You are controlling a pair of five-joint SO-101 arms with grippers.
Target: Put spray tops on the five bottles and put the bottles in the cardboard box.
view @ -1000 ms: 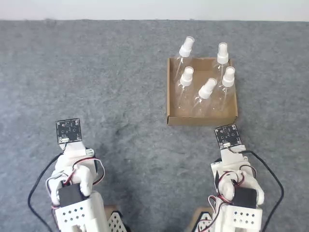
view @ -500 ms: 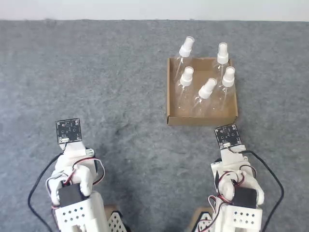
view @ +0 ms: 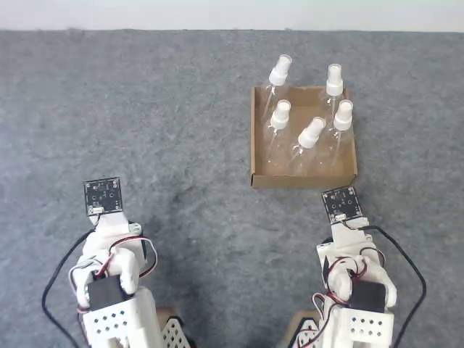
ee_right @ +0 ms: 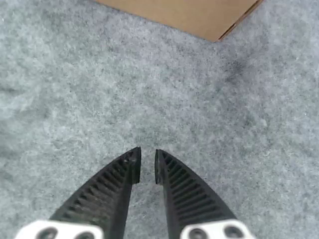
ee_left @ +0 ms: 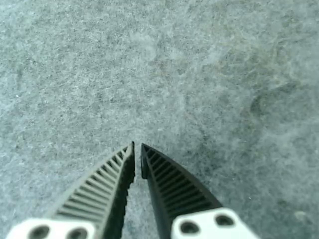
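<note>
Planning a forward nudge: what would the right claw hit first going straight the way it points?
The right claw would probably meet the grey mat, short of the cardboard box; depth is unclear.

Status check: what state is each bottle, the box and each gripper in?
Back left bottle: top on, in box.
Back right bottle: top on, in box.
Middle left bottle: top on, in box.
Middle right bottle: top on, in box.
Front bottle: top on, in box, tilted.
Box: open, holding all five bottles.
Left gripper: shut, empty.
Right gripper: shut, empty.
</note>
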